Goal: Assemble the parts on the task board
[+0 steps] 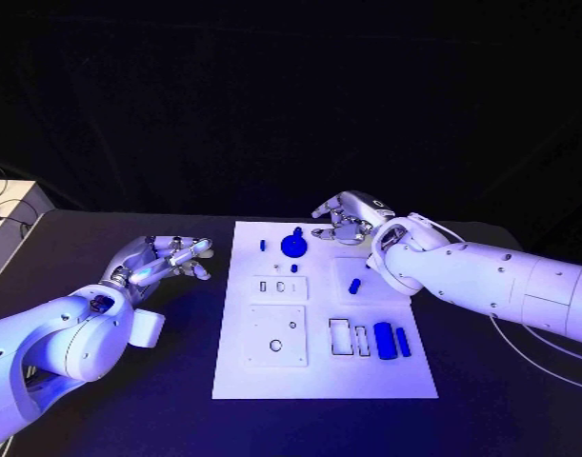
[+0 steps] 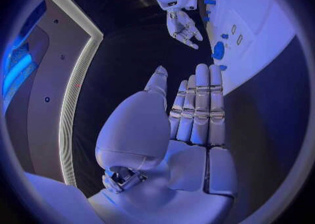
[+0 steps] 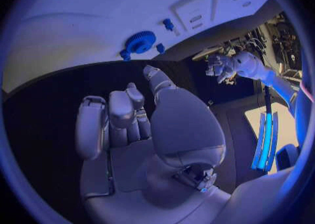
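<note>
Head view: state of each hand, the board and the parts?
left hand: open, holds nothing, over the table left of the board
right hand: fingers curled, holds nothing, at the board's far edge
task board: flat on the table
blue gear: on the board, untouched
blue cylinder: lying loose on the board

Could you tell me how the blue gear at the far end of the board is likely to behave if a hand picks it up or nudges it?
The blue gear looks like rigid moulded plastic, so probably stiff and light. Its toothed rim should give fingers some purchase. It seems to lie flat on the task board, so a nudge would likely slide it, not roll it.
</note>
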Controlling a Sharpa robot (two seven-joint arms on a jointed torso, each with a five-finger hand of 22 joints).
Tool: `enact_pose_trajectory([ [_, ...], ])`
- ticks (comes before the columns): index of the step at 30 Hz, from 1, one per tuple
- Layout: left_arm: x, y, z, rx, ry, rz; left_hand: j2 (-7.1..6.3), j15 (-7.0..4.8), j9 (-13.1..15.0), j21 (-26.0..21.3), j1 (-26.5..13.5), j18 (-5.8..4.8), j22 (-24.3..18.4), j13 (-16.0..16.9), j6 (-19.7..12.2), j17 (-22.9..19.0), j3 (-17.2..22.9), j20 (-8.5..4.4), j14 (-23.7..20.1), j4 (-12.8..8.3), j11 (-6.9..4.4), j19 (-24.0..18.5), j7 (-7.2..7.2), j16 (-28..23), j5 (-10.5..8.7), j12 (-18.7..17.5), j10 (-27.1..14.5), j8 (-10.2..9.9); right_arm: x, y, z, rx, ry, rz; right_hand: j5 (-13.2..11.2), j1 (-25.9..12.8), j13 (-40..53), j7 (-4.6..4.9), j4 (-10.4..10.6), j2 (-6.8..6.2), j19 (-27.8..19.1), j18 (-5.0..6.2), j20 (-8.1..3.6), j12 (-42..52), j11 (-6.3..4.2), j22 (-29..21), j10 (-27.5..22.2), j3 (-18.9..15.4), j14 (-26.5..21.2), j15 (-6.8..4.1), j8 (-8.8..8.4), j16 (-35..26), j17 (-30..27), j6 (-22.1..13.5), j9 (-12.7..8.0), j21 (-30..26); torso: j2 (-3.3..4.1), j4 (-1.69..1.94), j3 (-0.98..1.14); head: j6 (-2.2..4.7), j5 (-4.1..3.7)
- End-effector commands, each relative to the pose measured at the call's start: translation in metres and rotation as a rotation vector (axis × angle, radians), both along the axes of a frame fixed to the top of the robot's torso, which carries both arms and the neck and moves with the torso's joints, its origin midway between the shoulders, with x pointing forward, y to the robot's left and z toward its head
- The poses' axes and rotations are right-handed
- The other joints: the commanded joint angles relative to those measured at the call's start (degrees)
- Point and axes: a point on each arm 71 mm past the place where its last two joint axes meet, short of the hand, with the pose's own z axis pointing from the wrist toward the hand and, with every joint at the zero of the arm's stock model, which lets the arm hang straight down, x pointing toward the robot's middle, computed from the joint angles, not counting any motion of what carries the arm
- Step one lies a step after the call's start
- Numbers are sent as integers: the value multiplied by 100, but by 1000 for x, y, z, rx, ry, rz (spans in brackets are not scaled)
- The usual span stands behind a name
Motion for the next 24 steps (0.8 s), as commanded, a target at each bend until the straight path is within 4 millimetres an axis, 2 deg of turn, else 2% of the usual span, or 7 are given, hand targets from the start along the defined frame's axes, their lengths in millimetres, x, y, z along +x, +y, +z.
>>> enact_pose_trajectory([
  [1,-1,-2,2,-13,-20,-25,-29,11,7,2,5,69,-7,1,-45,-7,-7,27,-15,11,0,-32,-15,-21,-32,27,-29,22,-3,-17,10,206,-16,48,-308,121,-14,13,-138,-9,523,-56,35,33,-9,1191,-10,-42,7,30,-3,26,31,61,-2,47,3,-14,8,31,-15],
  [4,-1,-3,2,-14,-24,-27,-38,10,8,-1,18,66,-9,2,-36,-6,-10,28,-24,-5,-5,-40,-17,-21,-32,33,-8,25,-3,-37,12,220,-4,35,-674,254,-27,5,-265,-49,524,-62,38,41,-9,1197,-6,-88,6,31,-1,35,59,90,1,65,8,-41,25,48,-11],
  [8,-1,-3,3,-14,-29,-30,-35,4,7,1,33,63,-9,2,-23,-4,-11,25,-29,-24,-16,-45,-18,-17,-32,35,40,23,-4,-66,12,185,10,16,-941,425,-57,-8,-383,-141,524,-70,41,22,-12,1206,-20,-124,4,33,5,41,94,133,6,93,10,-74,51,69,-24],
  [15,-1,-6,3,-16,-33,-36,-30,-4,6,5,50,57,-9,3,-12,-2,-15,18,-34,-46,-32,-48,-23,-14,-32,33,103,21,-3,-110,10,93,19,-34,-868,597,-91,-13,-389,-229,526,-82,37,13,-17,1216,-19,-147,13,29,0,39,181,160,2,129,20,-113,98,102,-33],
  [18,-1,-7,2,-18,-33,-38,-25,-4,6,5,56,54,-9,2,-11,-3,-15,17,-37,-53,-30,-51,-23,-16,-30,28,102,21,-1,-126,7,53,30,-61,-835,613,-96,-10,-392,-237,527,-85,37,10,-16,1218,-21,-148,15,30,-2,43,200,154,0,137,16,-112,99,96,-53],
  [21,-2,-8,1,-19,-30,-41,-25,-4,6,5,56,54,-9,2,-11,-3,-15,17,-37,-53,-30,-51,-23,-16,-30,28,102,21,0,-137,1,23,48,-81,-787,622,-100,-6,-394,-246,527,-86,37,7,-13,1219,-25,-152,15,32,-4,41,212,137,-2,141,17,-114,114,88,-63],
  [24,-2,-8,0,-19,-28,-41,-23,-2,6,4,58,50,-11,2,-15,-7,-21,14,-40,-66,-27,-54,-21,-21,-31,26,91,21,0,-144,-6,4,71,-91,-741,626,-106,2,-397,-258,526,-85,39,2,-8,1218,-31,-162,15,35,-7,37,222,109,-5,140,15,-106,106,74,-70],
])
